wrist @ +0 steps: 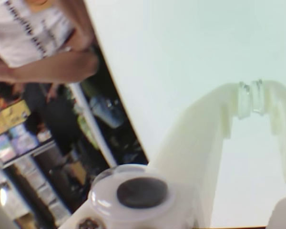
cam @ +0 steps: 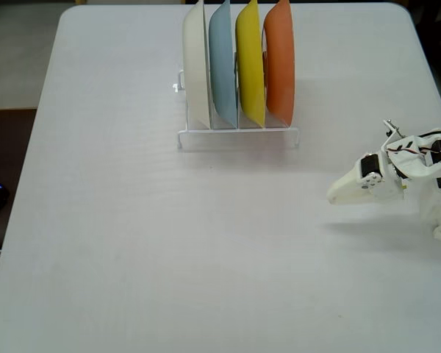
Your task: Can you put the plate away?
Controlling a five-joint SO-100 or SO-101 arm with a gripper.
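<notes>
Orange plate [cam: 280,62] — racked upright, rightmost slot. Gripper [cam: 332,195] — fingertips together, empty, well clear; I'd just keep it parked away.

Looked like a shop or hobby room: past the white table [cam: 132,220] edge, the wrist view showed shelves [wrist: 33,143] crammed with colourful boxed stuff, and a person [wrist: 43,43] standing alongside.

The arm [cam: 415,165] is made of white plastic, with red, black and white cables on its top. Its gripper [wrist: 251,100] has two cream-white curved fingers with clear pads [wrist: 244,101] at the tips. A dark round part sits near its base.
</notes>
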